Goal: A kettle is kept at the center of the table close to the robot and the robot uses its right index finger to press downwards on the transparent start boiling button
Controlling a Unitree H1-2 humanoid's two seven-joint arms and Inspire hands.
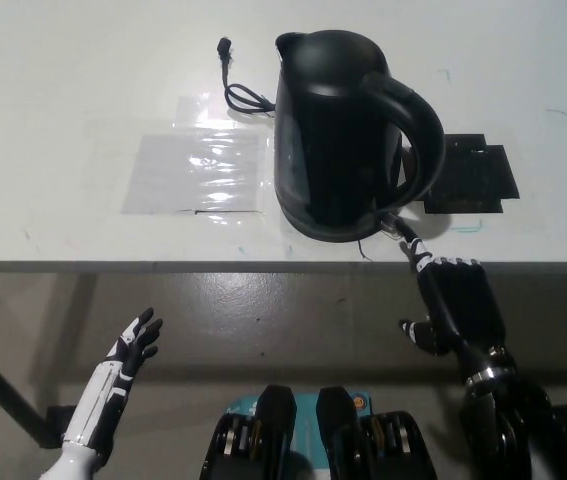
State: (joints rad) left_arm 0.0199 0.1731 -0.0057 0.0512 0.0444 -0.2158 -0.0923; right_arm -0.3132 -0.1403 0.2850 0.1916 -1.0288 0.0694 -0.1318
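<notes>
Looking down, you see the white table (83,80) filling the upper view, with the black kettle (338,130) at about one o'clock from centre — rigid and probably heavy enough to stay put. Its start button (391,224) sits at the base at five o'clock; press straight down. Your right hand (453,300) holds nothing, one fingertip at the button. The left hand (128,355) rests at seven o'clock, fingers spread.

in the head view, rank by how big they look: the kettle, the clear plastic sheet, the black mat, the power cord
1. kettle
2. clear plastic sheet, about half as large in area
3. black mat
4. power cord
</notes>
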